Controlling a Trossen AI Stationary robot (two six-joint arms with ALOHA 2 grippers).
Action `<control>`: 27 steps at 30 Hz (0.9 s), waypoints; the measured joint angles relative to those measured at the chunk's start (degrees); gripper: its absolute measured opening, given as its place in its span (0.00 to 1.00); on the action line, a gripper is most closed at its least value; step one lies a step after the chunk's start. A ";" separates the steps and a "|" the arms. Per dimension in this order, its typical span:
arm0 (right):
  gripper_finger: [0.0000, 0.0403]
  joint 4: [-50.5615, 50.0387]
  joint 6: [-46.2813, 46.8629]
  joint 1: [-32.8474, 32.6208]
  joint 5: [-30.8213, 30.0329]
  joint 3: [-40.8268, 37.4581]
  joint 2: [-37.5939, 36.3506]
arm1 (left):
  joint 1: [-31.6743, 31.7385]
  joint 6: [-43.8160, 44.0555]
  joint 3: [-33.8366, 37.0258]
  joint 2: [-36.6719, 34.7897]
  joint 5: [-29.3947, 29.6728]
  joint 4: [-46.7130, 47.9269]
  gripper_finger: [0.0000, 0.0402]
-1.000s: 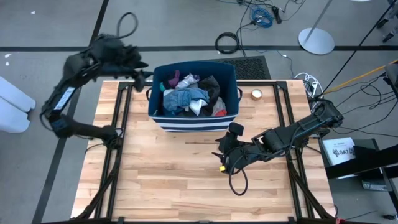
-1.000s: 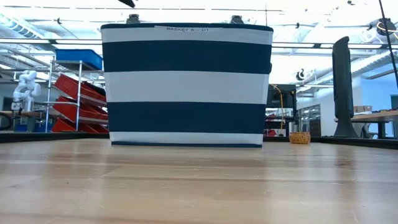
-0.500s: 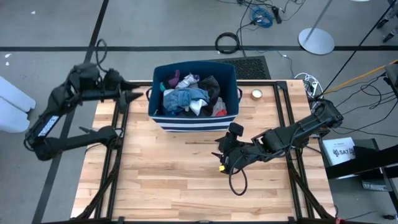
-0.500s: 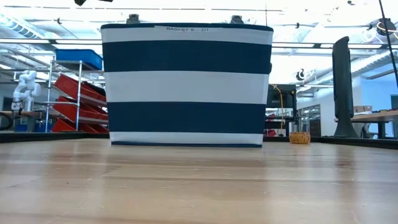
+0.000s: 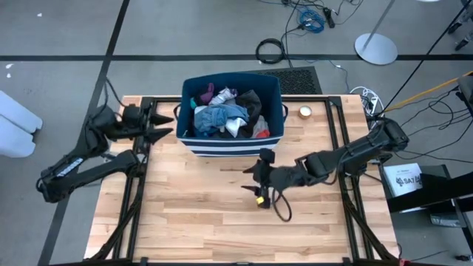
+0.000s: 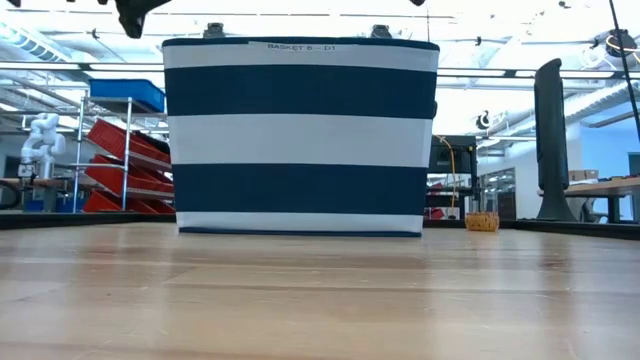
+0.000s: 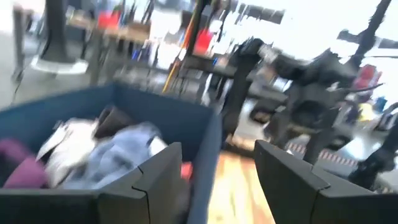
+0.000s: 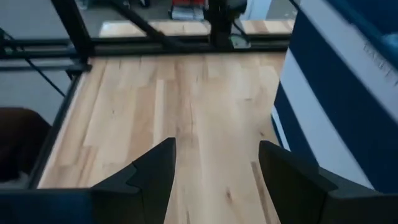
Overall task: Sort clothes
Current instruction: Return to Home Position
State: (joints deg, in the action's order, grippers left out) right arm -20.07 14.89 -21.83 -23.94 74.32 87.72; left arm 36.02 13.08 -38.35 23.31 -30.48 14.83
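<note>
One bin (image 5: 229, 146), one clothes pile (image 5: 220, 117), two grippers: left gripper (image 5: 168, 125), right gripper (image 5: 247, 179).

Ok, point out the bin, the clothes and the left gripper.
bin (image 5: 222, 148): high view, striped front wall.
clothes (image 5: 220, 117): high view, pale blue garment atop the pile.
left gripper (image 5: 167, 125): high view, midway between its open fingertips.

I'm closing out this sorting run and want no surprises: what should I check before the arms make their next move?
1. Left gripper empty: ok, open beside the bin.
2. Right gripper empty: ok, open over the table in front of the bin.
3. Clothes inside the bin: ok.
4. Bin upright: ok.
5. Left gripper apart from the bin's side: cannot tell, very close.
</note>
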 joint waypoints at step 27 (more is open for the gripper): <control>0.54 52.96 4.72 2.94 3.21 -46.05 -25.09 | -15.44 -3.45 20.59 -4.75 4.90 -22.09 0.52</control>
State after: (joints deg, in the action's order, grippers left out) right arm 32.89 19.61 -18.90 -20.73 28.28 62.63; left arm 20.58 9.63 -17.76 18.57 -25.57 -7.26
